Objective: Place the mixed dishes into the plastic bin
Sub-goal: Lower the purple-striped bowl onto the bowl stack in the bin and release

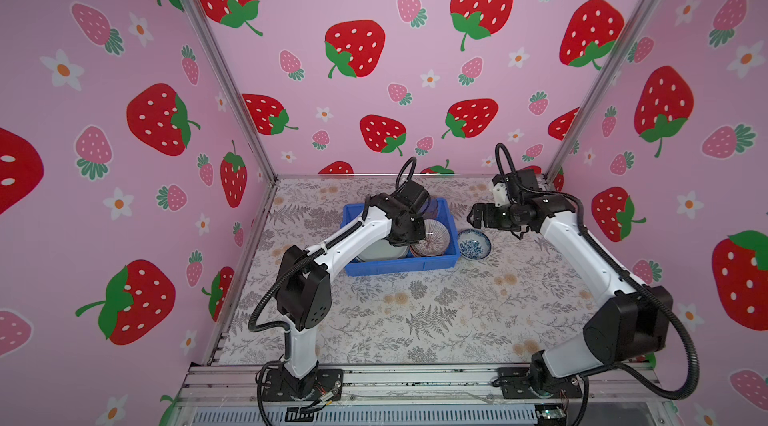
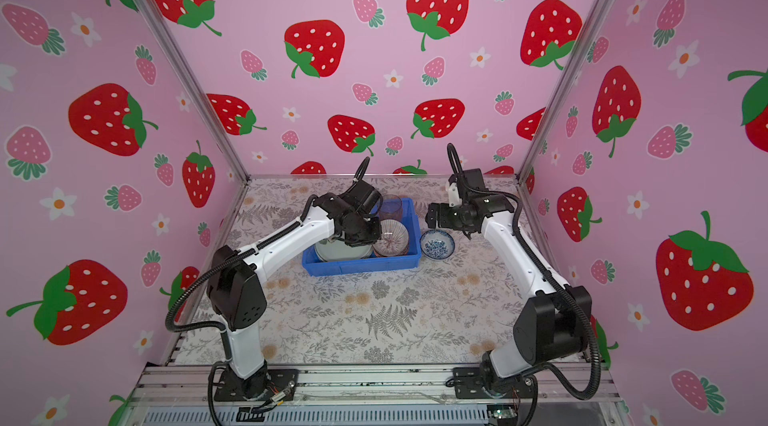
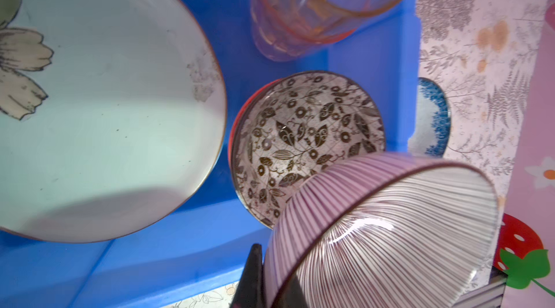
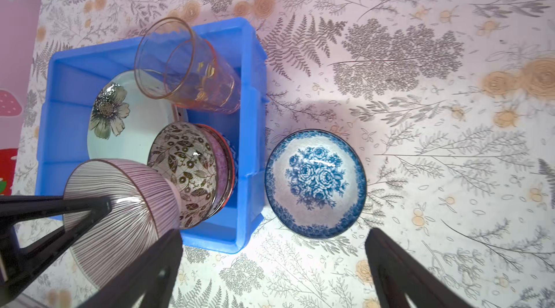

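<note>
Bowls remain the job. In both top views the left gripper point(image 1: 409, 237) hangs over the blue bin point(image 1: 399, 268), clamped on a tilted striped bowl point(image 1: 432, 239). The right gripper point(image 1: 473, 216) hovers above the blue-white bowl point(image 1: 473, 243) on the tablecloth point(image 1: 415, 312), just beside the bin's wall.

In the left wrist view, the striped bowl is pinched at its rim above the black-white bowl point(image 3: 306, 141), to the right of the pale green plate point(image 3: 105, 111) and below the tumbler point(image 3: 315, 6). Best to level it and lower it onto that bowl before releasing.

In the right wrist view, the right fingers point(image 4: 390, 261) stand wide apart. The blue-white bowl's rim is probably best gripped on the side away from the bin, where there is room.
</note>
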